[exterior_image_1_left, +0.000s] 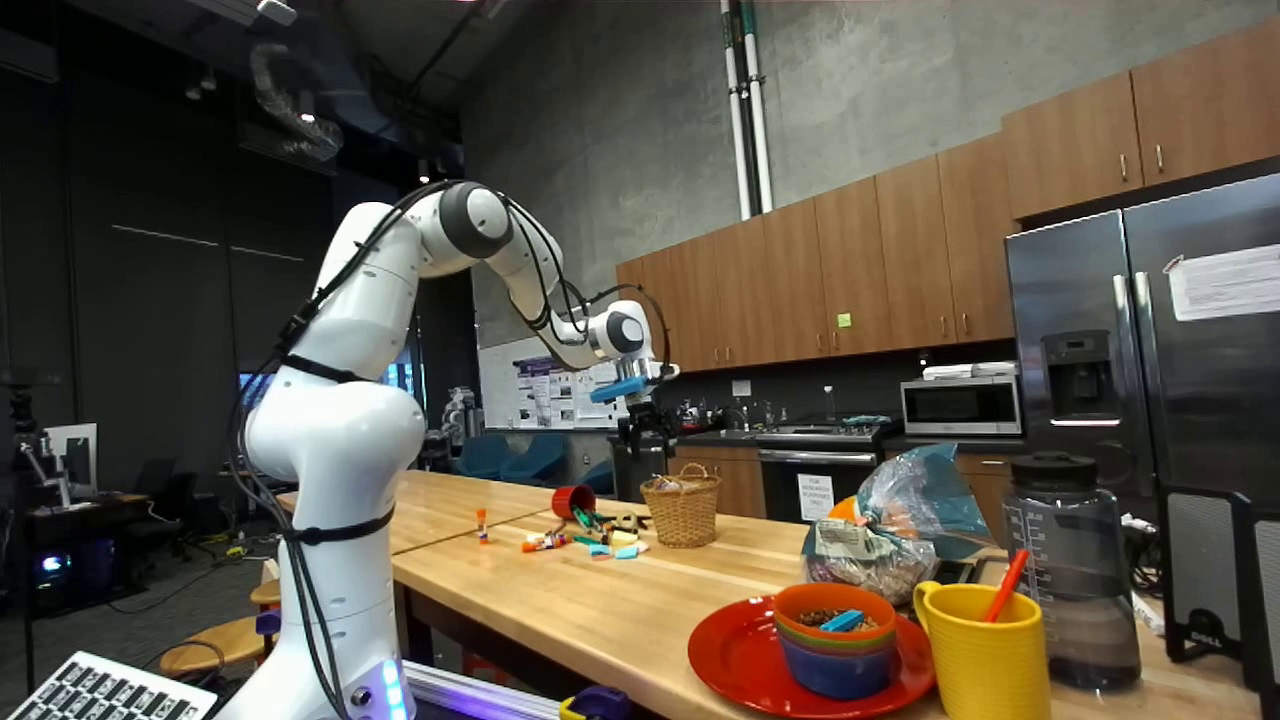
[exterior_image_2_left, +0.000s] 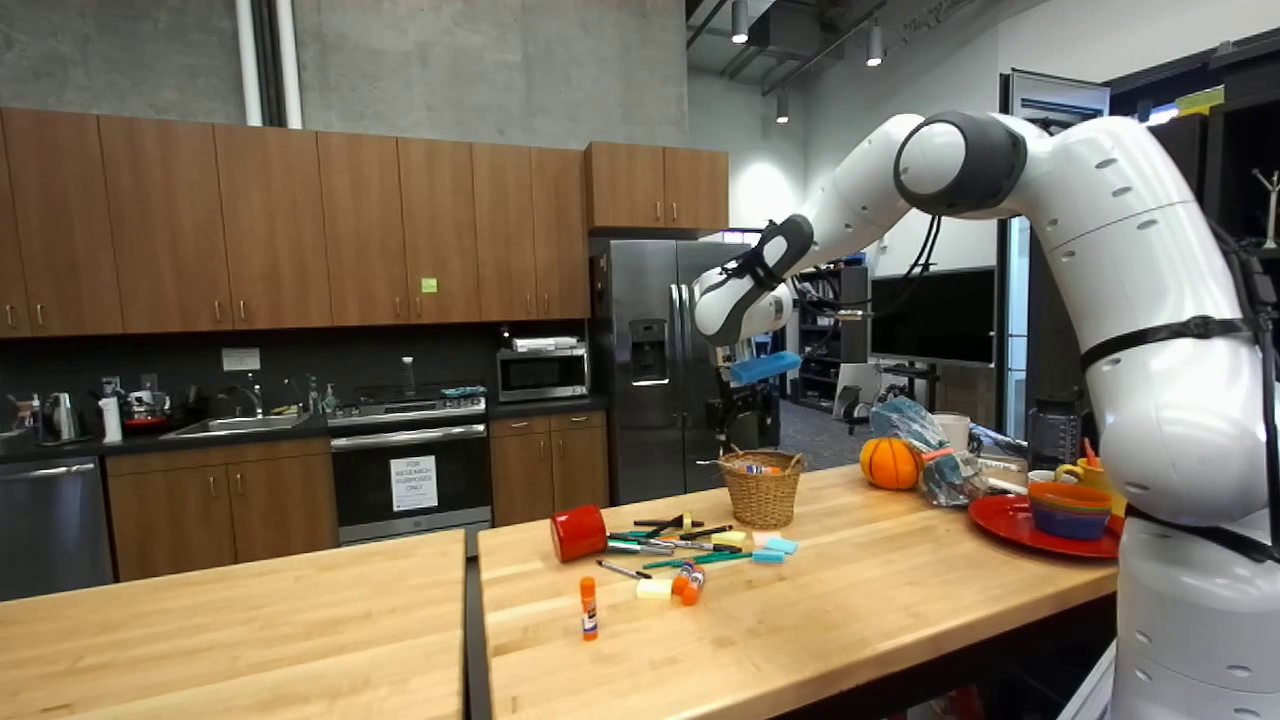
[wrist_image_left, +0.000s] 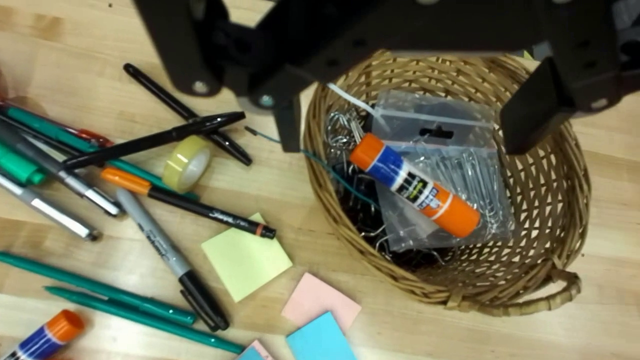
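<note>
Orange glue stick (wrist_image_left: 415, 185): lay in the basket (wrist_image_left: 555, 215), on a clear bag (wrist_image_left: 450, 117).
Gripper (wrist_image_left: 405, 137): was spread wide, just above the basket.
Pens (wrist_image_left: 200, 208): lay in a mess, left of the basket.
Red cup (exterior_image_2_left: 578, 533): was tipped on its side, left of the pens.
</note>
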